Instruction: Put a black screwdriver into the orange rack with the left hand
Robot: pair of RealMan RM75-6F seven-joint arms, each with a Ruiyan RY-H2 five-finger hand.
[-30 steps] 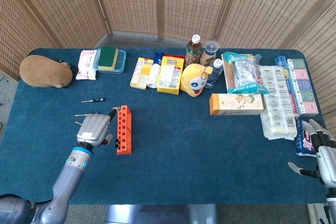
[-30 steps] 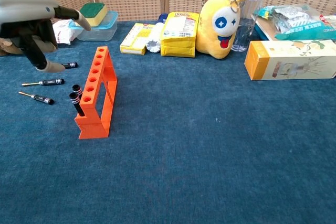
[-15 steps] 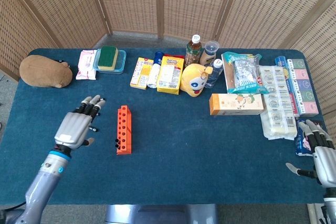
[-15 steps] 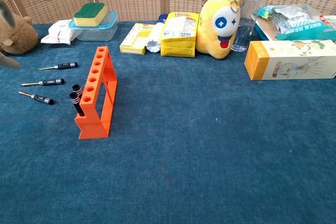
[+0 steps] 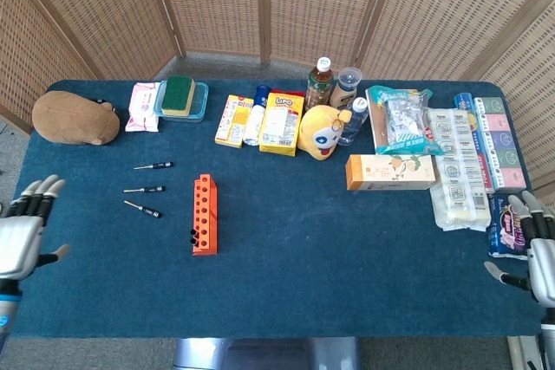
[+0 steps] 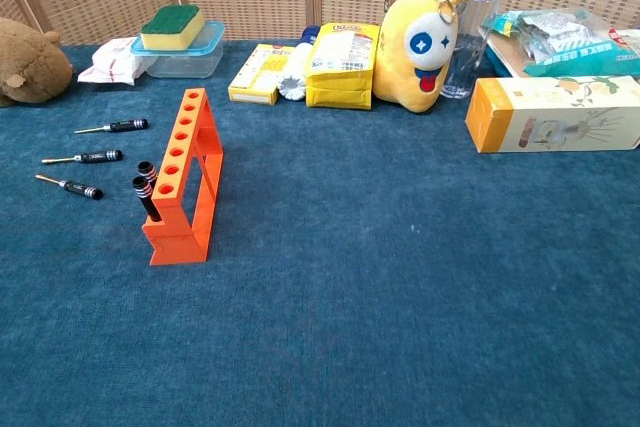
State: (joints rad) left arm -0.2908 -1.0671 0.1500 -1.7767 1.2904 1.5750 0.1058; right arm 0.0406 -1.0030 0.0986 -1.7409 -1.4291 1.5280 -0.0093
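The orange rack [image 5: 204, 213] [image 6: 183, 176] stands upright on the blue table, with two black screwdrivers [image 5: 192, 236] [image 6: 145, 188] stuck in its nearest holes. Three more black screwdrivers lie loose left of the rack: one farthest back [image 5: 154, 165] [image 6: 115, 127], a middle one [image 5: 144, 189] [image 6: 85, 158] and a near one [image 5: 141, 208] [image 6: 68, 185]. My left hand [image 5: 21, 233] is open at the far left edge of the head view, well away from them and holding nothing. At the right edge of that view my right hand [image 5: 538, 244] is open. Neither hand shows in the chest view.
A brown plush [image 5: 75, 117] lies at the back left. A sponge on a clear box [image 5: 181, 96], snack boxes [image 5: 281, 122], a yellow plush [image 5: 323, 132], bottles [image 5: 320, 81] and an orange carton [image 5: 390, 172] line the back. Packets [image 5: 468, 162] cover the right side.
My left hand has drawn back from beside the rack to the far left table edge, empty, uncovering the three loose screwdrivers. It has left the chest view. The right hand barely moved.
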